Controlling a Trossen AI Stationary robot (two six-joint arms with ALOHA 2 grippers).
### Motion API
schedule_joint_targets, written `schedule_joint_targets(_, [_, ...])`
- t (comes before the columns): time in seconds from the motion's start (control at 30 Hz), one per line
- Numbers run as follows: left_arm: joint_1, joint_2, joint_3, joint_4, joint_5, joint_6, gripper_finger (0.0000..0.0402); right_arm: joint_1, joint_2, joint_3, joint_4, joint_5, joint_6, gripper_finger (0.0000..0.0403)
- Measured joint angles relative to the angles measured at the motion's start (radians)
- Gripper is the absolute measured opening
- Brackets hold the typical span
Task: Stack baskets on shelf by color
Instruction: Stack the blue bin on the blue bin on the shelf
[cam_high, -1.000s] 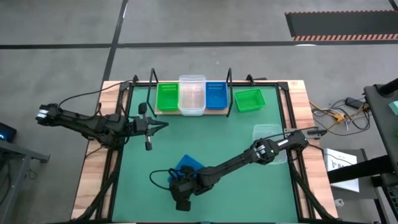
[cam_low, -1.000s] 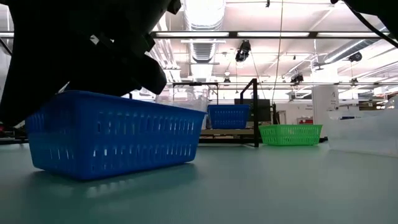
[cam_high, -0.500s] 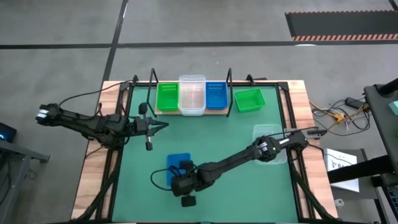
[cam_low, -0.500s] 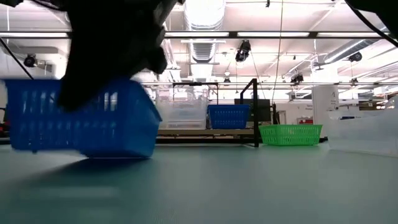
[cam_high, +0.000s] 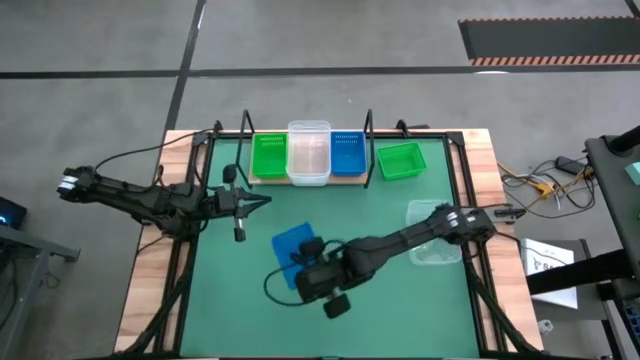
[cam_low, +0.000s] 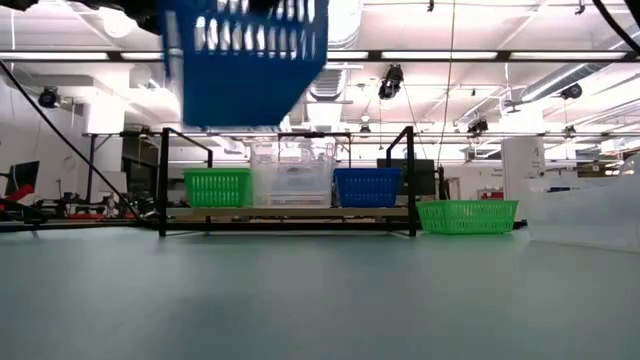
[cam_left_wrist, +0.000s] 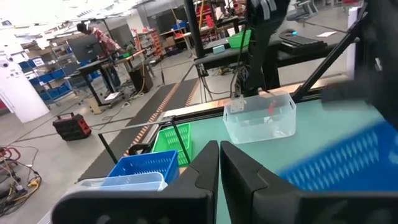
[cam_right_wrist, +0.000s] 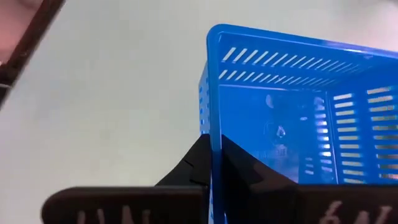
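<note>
- Blue basket (cam_high: 293, 247) hangs pinched in the right claw (cam_high: 312, 262), lower middle, nothing inside.
- Left claw (cam_high: 262, 200) is closed, empty.
- Shelf (cam_high: 310, 180) up top holds green, clear, blue baskets.

Even, bright light falls from long ceiling lamps (cam_low: 470, 55), which glare white in the low view. Shadows on the green mat (cam_high: 400, 300) are soft and faint. The raised blue basket (cam_low: 250, 60) is smeared by motion blur. In the left wrist view the near fingers (cam_left_wrist: 205, 180) are sharp
</note>
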Motion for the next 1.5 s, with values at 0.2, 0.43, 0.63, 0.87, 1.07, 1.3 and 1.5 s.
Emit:
schedule_joint_targets(0.2, [0.000, -0.004, 0.000, 0.000, 0.000, 0.005, 0.0000, -0.039, -0.131, 0.000, -0.064, 0.182, -0.063, 0.0009])
schedule_joint_targets(0.43, [0.000, -0.004, 0.001, 0.000, 0.000, 0.006, 0.0000, -0.165, -0.241, -0.009, -0.071, 0.181, -0.142, 0.0009])
schedule_joint_targets(0.63, [0.000, -0.004, 0.001, 0.000, 0.000, 0.027, 0.0000, -0.299, -0.300, -0.057, -0.074, 0.050, -0.178, 0.0009])
schedule_joint_targets(0.87, [0.000, -0.004, 0.002, 0.001, 0.000, 0.031, 0.0000, -0.418, -0.360, -0.204, -0.040, 0.019, -0.205, 0.0008])
schedule_joint_targets(1.07, [0.000, -0.004, 0.002, 0.001, 0.000, 0.034, 0.0000, -0.479, -0.487, -0.421, 0.097, -0.062, -0.203, 0.0008])
schedule_joint_targets(1.3, [0.001, -0.004, 0.002, 0.002, 0.000, 0.034, 0.0000, -0.552, -0.657, -0.721, 0.326, -0.068, -0.235, 0.0008])
schedule_joint_targets(1.5, [0.001, -0.002, 0.002, 0.009, 0.000, 0.031, 0.0000, -0.663, -0.718, -0.908, 0.465, -0.077, -0.261, 0.0008])
